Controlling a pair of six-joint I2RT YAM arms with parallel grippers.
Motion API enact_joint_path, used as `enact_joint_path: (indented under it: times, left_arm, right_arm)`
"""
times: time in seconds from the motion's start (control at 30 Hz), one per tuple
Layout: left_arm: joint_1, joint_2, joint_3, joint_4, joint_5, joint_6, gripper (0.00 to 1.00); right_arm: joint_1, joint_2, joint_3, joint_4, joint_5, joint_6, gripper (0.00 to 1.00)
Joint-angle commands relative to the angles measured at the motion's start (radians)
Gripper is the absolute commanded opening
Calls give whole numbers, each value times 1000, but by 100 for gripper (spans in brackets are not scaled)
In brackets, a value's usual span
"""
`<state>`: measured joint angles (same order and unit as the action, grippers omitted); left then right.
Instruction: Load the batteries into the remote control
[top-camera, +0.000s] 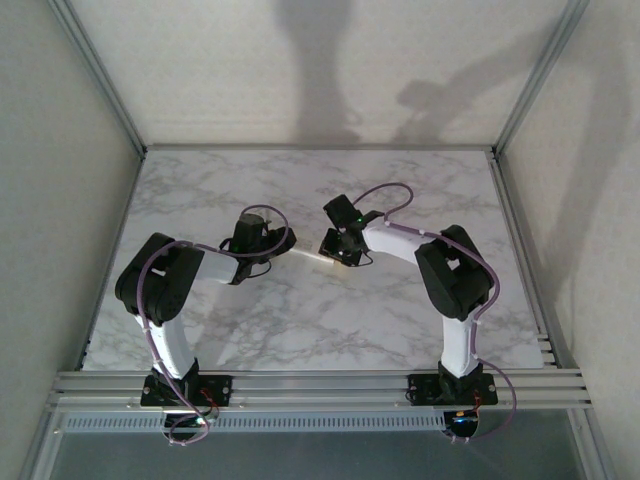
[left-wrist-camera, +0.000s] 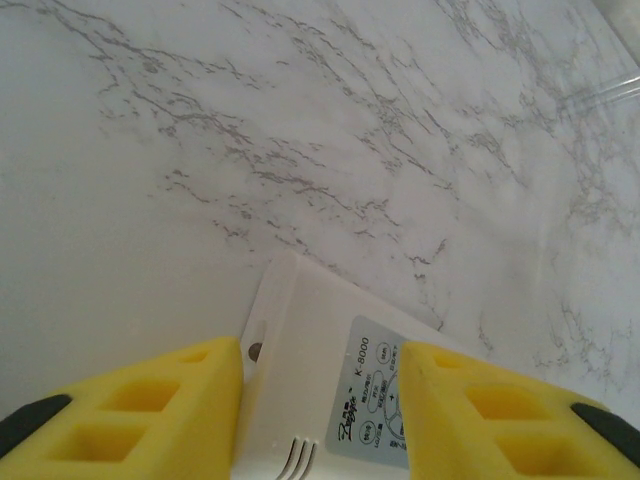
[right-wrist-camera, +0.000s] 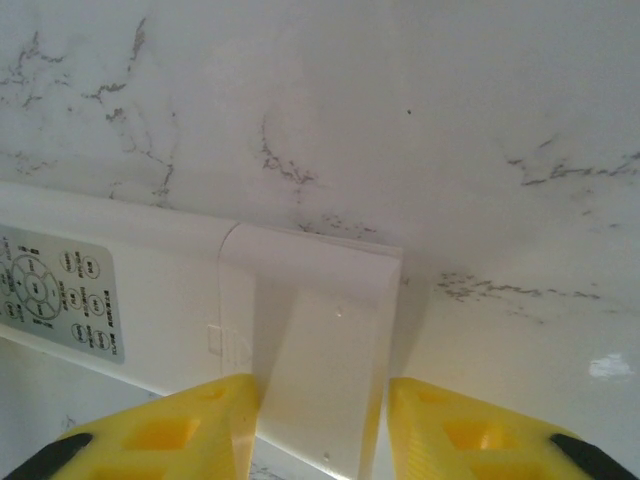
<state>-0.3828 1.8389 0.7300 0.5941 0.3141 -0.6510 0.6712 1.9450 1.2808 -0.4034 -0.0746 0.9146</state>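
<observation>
The white remote control (top-camera: 303, 257) lies across the middle of the marble table, between my two grippers. My left gripper (left-wrist-camera: 320, 355) is part open over one end, one yellow pad by the short edge and the other over the grey button label (left-wrist-camera: 375, 395). My right gripper (right-wrist-camera: 320, 388) straddles the other end, over the plain back-cover section (right-wrist-camera: 320, 290). Its left pad touches the remote (right-wrist-camera: 160, 290) and a thin gap shows at the right pad, so it stands open. From above, the left gripper (top-camera: 268, 243) and right gripper (top-camera: 335, 250) face each other. The batteries are out of view.
White marble table (top-camera: 330, 320) with grey veins, walled by pale panels on the left, right and back. An aluminium rail (top-camera: 320, 385) runs along the near edge, where both arm bases are bolted.
</observation>
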Motion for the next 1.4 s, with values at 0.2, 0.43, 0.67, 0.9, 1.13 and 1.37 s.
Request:
enact_joint_path:
  times: [0.2,0.43,0.67,0.9,1.13,1.37]
  left_arm:
    - [-36,0,-12,3,49,-6,44]
    - [-36,3,-10,1,48,-6,44]
    - [-36,6,-9,3,53,-6,44]
    - [-36,0,-9,0,52,-4,44]
    - [-36,-4,-6,-4,54,1,44]
    - [-36,3,-3,-4,54,2,43]
  right_arm:
    - [-28,-58,-96,40,-31,-15,36]
    - [-44,-64,-185,155,-84,0,36]
    - [-45,-48,-156,162,-100,-29,38]
    - [-45,-70,-120,100,-82,-60,51]
    - [-45,-107,-80,5,-29,-121,50]
    - [-45,-83,-21,-72,11,-165,39]
